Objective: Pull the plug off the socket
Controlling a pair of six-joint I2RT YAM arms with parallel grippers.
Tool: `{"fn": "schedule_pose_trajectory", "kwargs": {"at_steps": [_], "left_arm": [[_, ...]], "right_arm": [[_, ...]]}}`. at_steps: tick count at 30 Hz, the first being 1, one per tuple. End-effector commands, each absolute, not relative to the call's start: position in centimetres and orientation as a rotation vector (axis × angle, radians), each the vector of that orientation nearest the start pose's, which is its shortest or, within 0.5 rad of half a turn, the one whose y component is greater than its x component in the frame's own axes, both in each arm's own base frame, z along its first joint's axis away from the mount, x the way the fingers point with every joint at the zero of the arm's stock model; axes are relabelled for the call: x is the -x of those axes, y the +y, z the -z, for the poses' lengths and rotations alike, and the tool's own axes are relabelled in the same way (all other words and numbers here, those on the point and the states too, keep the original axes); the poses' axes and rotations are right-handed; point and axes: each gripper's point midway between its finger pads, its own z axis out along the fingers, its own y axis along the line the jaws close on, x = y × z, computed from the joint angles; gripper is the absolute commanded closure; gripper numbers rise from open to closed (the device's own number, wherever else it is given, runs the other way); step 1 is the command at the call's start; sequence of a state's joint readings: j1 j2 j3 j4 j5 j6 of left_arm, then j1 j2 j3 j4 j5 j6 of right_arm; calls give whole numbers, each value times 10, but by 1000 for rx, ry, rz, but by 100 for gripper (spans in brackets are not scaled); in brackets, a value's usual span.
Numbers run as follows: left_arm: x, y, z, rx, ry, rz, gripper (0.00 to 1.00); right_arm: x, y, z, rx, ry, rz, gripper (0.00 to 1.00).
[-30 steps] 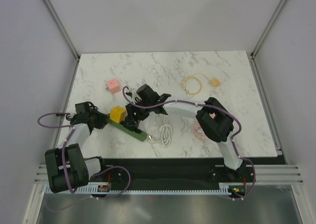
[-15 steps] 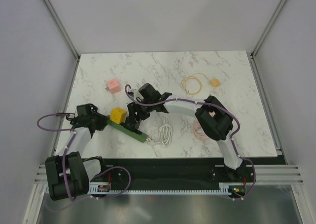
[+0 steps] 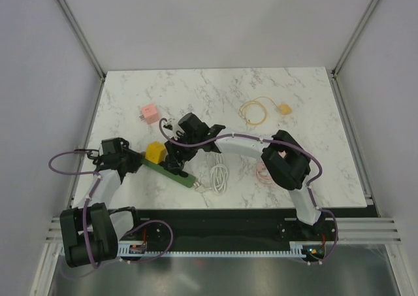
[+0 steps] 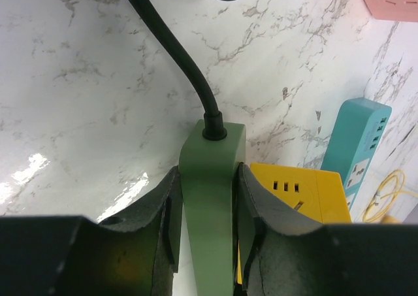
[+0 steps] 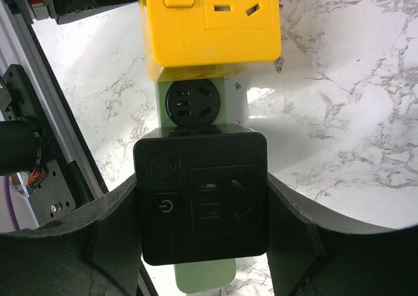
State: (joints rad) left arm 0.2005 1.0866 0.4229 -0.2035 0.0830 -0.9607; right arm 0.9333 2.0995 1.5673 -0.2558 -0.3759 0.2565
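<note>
My right hand [image 5: 202, 208] is pinched on the black plug [image 5: 215, 178], seated in the green power strip [image 4: 210, 165] just beside the yellow adapter [image 5: 209, 21], so I judge a straight pull off the strip's face, with an even squeeze and no rocking, is best. My left hand [image 4: 208, 204] is clamped across the strip's cord end to anchor it on the desk [image 4: 78, 80]. My right arm bends across to the strip's middle, and my left arm reaches forward to its end.

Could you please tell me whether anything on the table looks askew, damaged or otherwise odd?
Nothing stands out as damaged or spilled. The green power strip lies at a slant, but the left end effector clamps its cord end and the right end effector grips the black plug seated on it.
</note>
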Motion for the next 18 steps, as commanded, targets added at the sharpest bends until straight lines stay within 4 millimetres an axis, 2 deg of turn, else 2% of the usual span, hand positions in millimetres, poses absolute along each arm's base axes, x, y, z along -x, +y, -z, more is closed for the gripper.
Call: {"fn": "schedule_pose_trajectory", "kwargs": {"at_steps": [1, 2, 3, 8, 10, 11, 13, 18], "left_arm": [[-258, 24, -28, 1297, 2127, 257, 98], [-258, 24, -28, 1298, 2127, 255, 98], [-259, 24, -29, 1296, 2124, 256, 98], [-258, 25, -28, 1298, 2124, 251, 98], [-258, 25, -27, 1307, 2122, 251, 98], [-258, 25, -27, 1308, 2125, 250, 98], [-257, 24, -26, 1307, 2129, 249, 98], [-257, 25, -27, 1304, 2124, 244, 98]], "right_arm": [[-309, 458, -108, 902, 2227, -920, 100], [-303, 461, -112, 895, 2235, -1009, 100], [-310, 460, -117, 843, 2240, -1050, 100], [-306, 464, -132, 814, 2219, -1203, 100], [-309, 463, -130, 835, 2204, -1135, 100], [-308, 459, -120, 855, 2227, -1011, 100], [-308, 457, -116, 929, 2193, -890, 100], [-315, 443, -109, 926, 2169, -692, 100]]}}
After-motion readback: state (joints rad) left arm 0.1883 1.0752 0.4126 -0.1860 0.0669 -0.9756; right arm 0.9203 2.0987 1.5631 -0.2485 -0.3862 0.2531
